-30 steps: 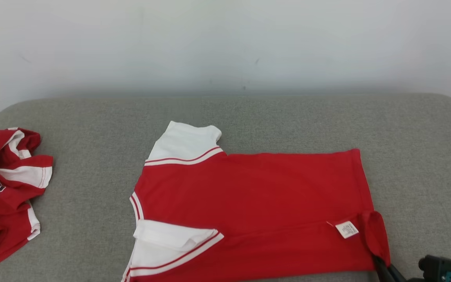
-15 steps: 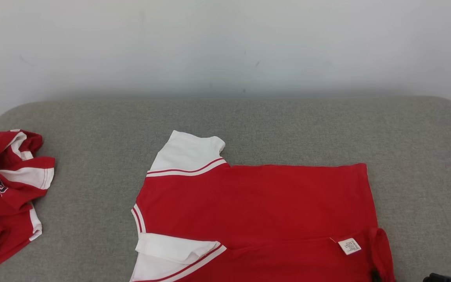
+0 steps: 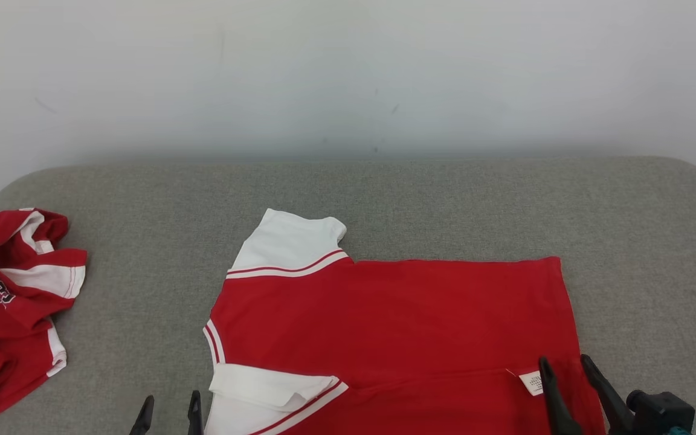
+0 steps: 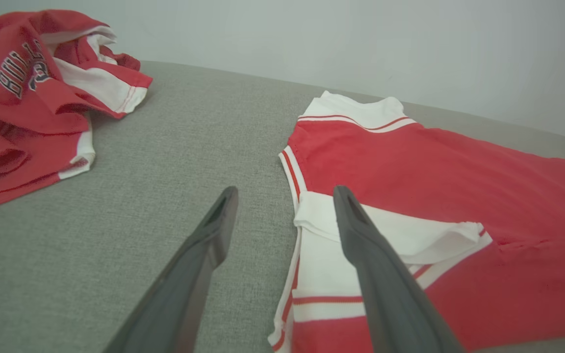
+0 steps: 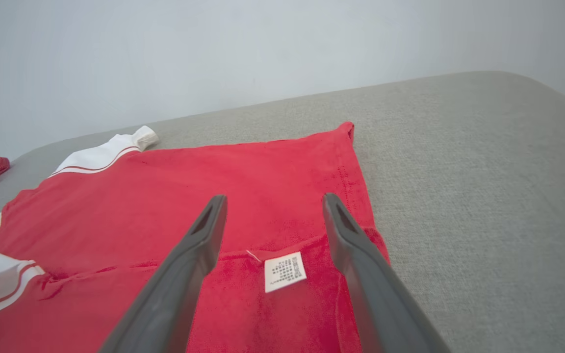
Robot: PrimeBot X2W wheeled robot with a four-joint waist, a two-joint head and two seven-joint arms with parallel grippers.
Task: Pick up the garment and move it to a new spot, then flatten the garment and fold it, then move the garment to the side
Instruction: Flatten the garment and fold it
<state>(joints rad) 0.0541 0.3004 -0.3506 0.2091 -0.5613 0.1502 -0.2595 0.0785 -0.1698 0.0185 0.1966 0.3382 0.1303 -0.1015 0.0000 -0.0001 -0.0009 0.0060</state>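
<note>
The garment (image 3: 396,320), a red shirt with white sleeves and striped trim, lies flat in the middle of the grey padded surface (image 3: 444,199), its near edge folded over. A white label (image 3: 531,382) shows near its right hem. My left gripper (image 3: 170,399) stands open at the shirt's left end, beside the folded white sleeve (image 4: 385,235), with its jaws apart around that edge in the left wrist view (image 4: 286,191). My right gripper (image 3: 564,362) is open over the right hem, with the label (image 5: 285,271) between its fingers in the right wrist view (image 5: 273,198). Neither holds cloth.
A second red and white shirt (image 3: 9,308) with printed lettering lies crumpled at the surface's far left edge (image 4: 32,98). A pale wall (image 3: 348,72) stands behind the surface. Bare grey padding stretches behind and to the right of the garment.
My right gripper has let go of the lifted hem corner, which now lies flat. Both grippers have opened and come into view. The head camera has tilted, shifting the picture down.
</note>
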